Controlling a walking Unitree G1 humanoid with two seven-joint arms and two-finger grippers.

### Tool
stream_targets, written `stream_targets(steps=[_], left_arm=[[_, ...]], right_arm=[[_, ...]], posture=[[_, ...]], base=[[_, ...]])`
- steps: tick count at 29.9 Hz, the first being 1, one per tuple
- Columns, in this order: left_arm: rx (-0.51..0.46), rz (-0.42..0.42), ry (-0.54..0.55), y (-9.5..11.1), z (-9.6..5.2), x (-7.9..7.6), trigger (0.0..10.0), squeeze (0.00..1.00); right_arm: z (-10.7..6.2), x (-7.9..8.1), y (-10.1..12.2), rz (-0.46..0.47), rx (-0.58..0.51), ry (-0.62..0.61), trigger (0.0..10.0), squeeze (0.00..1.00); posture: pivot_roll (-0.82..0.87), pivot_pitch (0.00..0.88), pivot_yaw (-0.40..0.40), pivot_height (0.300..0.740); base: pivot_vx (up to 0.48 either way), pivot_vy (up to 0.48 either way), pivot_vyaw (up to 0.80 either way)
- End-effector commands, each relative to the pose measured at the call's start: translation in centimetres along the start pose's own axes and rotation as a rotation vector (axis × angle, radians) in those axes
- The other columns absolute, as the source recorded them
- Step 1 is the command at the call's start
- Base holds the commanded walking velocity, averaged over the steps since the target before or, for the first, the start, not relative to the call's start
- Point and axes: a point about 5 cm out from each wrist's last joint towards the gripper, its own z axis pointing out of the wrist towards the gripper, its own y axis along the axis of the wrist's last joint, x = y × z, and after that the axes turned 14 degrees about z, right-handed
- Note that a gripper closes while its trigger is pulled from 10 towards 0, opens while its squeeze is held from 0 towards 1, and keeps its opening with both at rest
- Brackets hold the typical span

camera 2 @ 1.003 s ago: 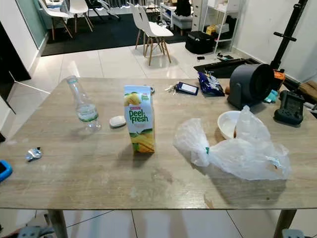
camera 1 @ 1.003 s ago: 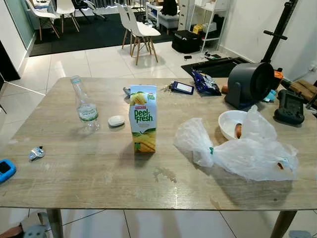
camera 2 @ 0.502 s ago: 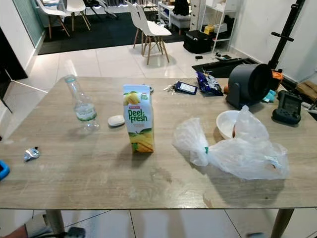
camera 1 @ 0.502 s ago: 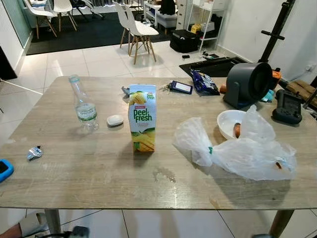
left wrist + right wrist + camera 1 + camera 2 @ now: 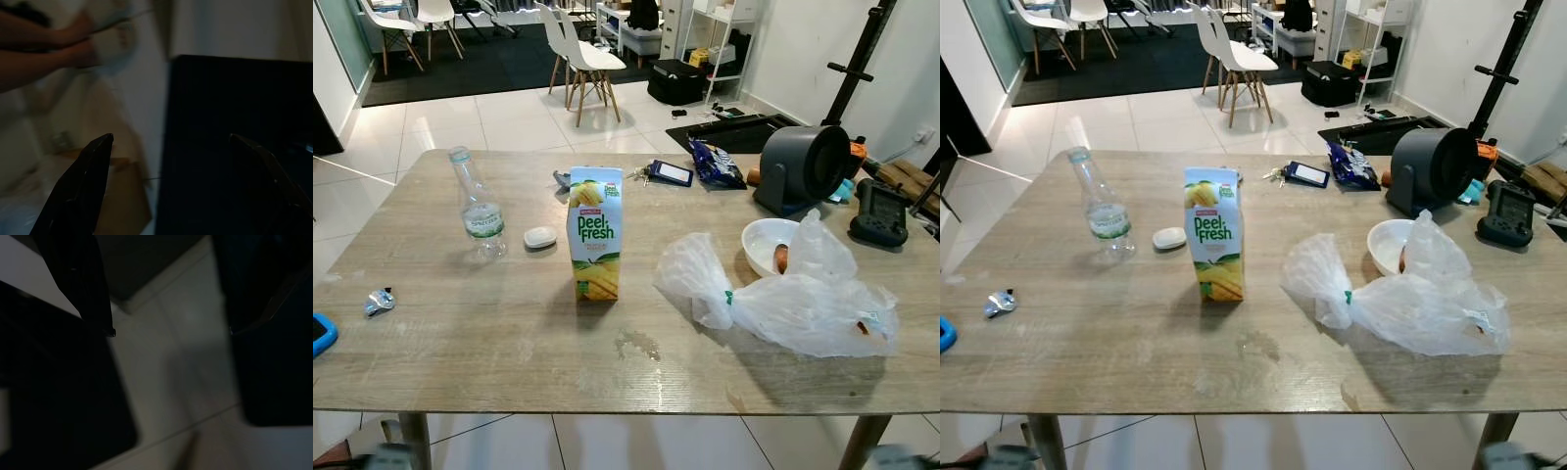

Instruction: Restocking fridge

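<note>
A yellow juice carton point(image 5: 595, 233) is standing upright near the middle of a wooden table point(image 5: 509, 343), its front reading "Peel Fresh". Just to its left a small white oval thing point(image 5: 539, 237) is lying flat, and beyond that a nearly empty clear bottle point(image 5: 479, 206) is standing upright. To the carton's right a crumpled clear plastic bag point(image 5: 783, 299) is sprawling over the tabletop, partly lying against a white bowl point(image 5: 769, 245) with something orange in it. Behind the carton, toward the far edge, keys with a dark card point(image 5: 672, 173) and a blue snack packet point(image 5: 715, 163) are lying, and a round dark grey appliance point(image 5: 801, 166) is sitting at the far right with a black device point(image 5: 876, 212) beside it. A small foil scrap point(image 5: 379, 302) is lying near the left edge, and a blue thing point(image 5: 321, 335) is peeking over that edge. White chairs point(image 5: 578, 57) are standing on the tiled floor beyond.

The left gripper point(image 5: 168, 142) is hanging low in dim light, its two fingers standing wide apart with nothing between them, in front of a dark panel; the view is blurred. The right gripper point(image 5: 171, 330) is likewise pointing at pale floor tiles, its fingers spread and gripping nothing.
</note>
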Motion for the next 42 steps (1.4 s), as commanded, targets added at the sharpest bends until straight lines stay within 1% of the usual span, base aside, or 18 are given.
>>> stream_targets(steps=[1,3,4,8,9,12,15,21,22,23,25,27,32,34,35,37,38,42], left_arm=[[0.015,-0.024,-0.014,-0.3,0.0,-0.6,10.0,0.00],[0.009,-0.022,-0.056,0.0,0.3,-2.3,10.0,0.00],[0.009,-0.022,-0.056,0.0,0.3,-2.3,10.0,0.00],[-0.048,-0.021,-0.240,1.9,0.8,-10.1,10.0,0.00],[-0.048,-0.021,-0.240,1.9,0.8,-10.1,10.0,0.00],[-0.072,0.004,-0.334,2.7,0.4,-13.7,10.0,0.00],[-0.071,-0.003,-0.324,2.7,0.5,-13.3,10.0,0.00],[-0.052,-0.025,-0.173,2.1,1.0,-7.1,10.0,0.00],[-0.046,-0.030,-0.131,1.9,0.9,-5.4,10.0,0.00],[-0.046,-0.030,-0.131,1.9,0.9,-5.4,10.0,0.00],[-0.034,-0.034,-0.043,1.5,0.6,-1.8,10.0,0.00],[-0.033,-0.033,-0.040,1.5,0.6,-1.7,10.0,0.00],[-0.036,-0.034,-0.099,1.4,0.8,-4.2,10.0,0.00],[-0.035,-0.033,-0.159,1.4,0.8,-6.8,10.0,0.00],[-0.035,-0.033,-0.159,1.4,0.8,-6.8,10.0,0.00],[-0.033,-0.002,-0.241,1.2,0.7,-9.9,10.0,0.00],[-0.033,-0.002,-0.241,1.2,0.7,-9.9,10.0,0.00],[-0.023,-0.002,-0.322,0.8,0.2,-13.3,10.0,0.00]], right_arm=[[0.0,1.6,-0.6,0.016,0.018,0.042,10.0,0.00],[0.0,3.3,-1.1,0.000,0.029,0.083,10.0,0.00],[0.0,3.3,-1.1,0.000,0.029,0.083,10.0,0.00],[-0.9,10.2,-3.6,-0.052,0.079,0.253,10.0,0.00],[-0.9,10.2,-3.6,-0.052,0.079,0.253,10.0,0.00],[-1.7,13.0,-4.7,-0.074,0.101,0.331,10.0,0.00],[-1.6,12.8,-4.7,-0.070,0.102,0.327,10.0,0.00],[-0.6,8.8,-3.0,-0.059,0.069,0.229,10.0,0.00],[-0.4,7.7,-2.5,-0.053,0.059,0.202,10.0,0.00],[-0.4,7.7,-2.5,-0.053,0.059,0.202,10.0,0.00],[-0.1,5.4,-1.6,-0.044,0.042,0.145,10.0,0.00],[-0.1,5.4,-1.6,-0.046,0.042,0.143,10.0,0.00],[-0.4,7.3,-2.7,-0.056,0.064,0.192,10.0,0.00],[-0.7,9.1,-3.5,-0.079,0.082,0.240,10.0,0.00],[-0.7,9.1,-3.5,-0.079,0.082,0.240,10.0,0.00],[-1.2,11.2,-4.3,-0.119,0.097,0.307,10.0,0.00],[-1.2,11.2,-4.3,-0.119,0.097,0.307,10.0,0.00],[-2.0,13.3,-5.6,-0.157,0.126,0.368,10.0,0.00]], posture=[[0.04,0.025,-0.029,0.740],[0.05,0.023,-0.026,0.740],[0.05,0.023,-0.026,0.740],[0.05,0.021,-0.027,0.740],[0.05,0.021,-0.027,0.740],[0.06,0.024,-0.024,0.740],[0.06,0.024,-0.024,0.740],[0.06,0.025,-0.031,0.740],[0.06,0.025,-0.031,0.740],[0.06,0.025,-0.031,0.740],[0.05,0.026,-0.029,0.740],[0.05,0.026,-0.029,0.740],[0.06,0.023,-0.033,0.740],[0.06,0.021,-0.038,0.740],[0.06,0.021,-0.038,0.740],[0.06,0.017,-0.042,0.740],[0.06,0.017,-0.042,0.740],[0.06,0.006,-0.045,0.740]], base=[[0.000,0.000,0.00],[0.000,0.000,0.00],[0.000,0.000,0.00],[0.000,0.000,0.00],[0.000,0.000,0.00],[0.000,0.000,0.00],[0.000,0.000,0.00],[0.000,0.000,0.00],[0.000,0.000,0.00],[0.000,0.000,0.00],[0.000,0.000,0.00],[0.000,0.000,0.00],[0.000,0.000,0.00],[0.000,0.000,0.00],[0.000,0.000,0.00],[0.000,0.000,0.00],[0.000,0.000,0.00],[0.000,0.000,0.00]])
